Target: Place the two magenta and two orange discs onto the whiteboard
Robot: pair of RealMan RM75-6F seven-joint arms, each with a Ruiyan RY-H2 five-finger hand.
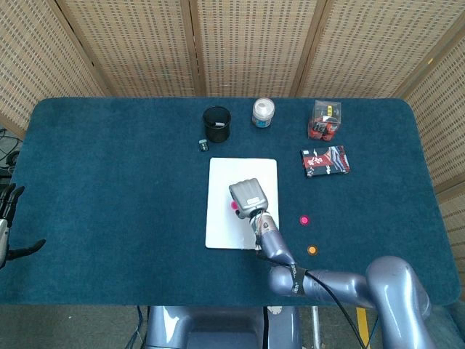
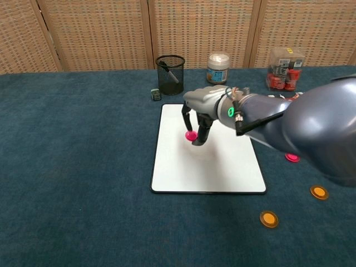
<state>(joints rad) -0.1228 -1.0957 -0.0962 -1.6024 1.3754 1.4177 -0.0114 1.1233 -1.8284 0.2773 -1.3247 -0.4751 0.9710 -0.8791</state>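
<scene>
Our right hand (image 2: 201, 114) is pinching a magenta disc (image 2: 191, 135) over the whiteboard (image 2: 222, 167)'s left-middle; left hand (image 1: 9, 218) idle and fingers apart at the table edge, so we should lower it flat well inside the border before letting go.

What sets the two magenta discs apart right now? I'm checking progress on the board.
The magenta disc in the right hand is pinched in the fingers over the whiteboard: held disc. The other magenta disc lies flat on the blue cloth, right of the board, untouched and slightly hidden behind the arm in the chest view. The head view shows it whole. Both look the same colour and round shape.
</scene>
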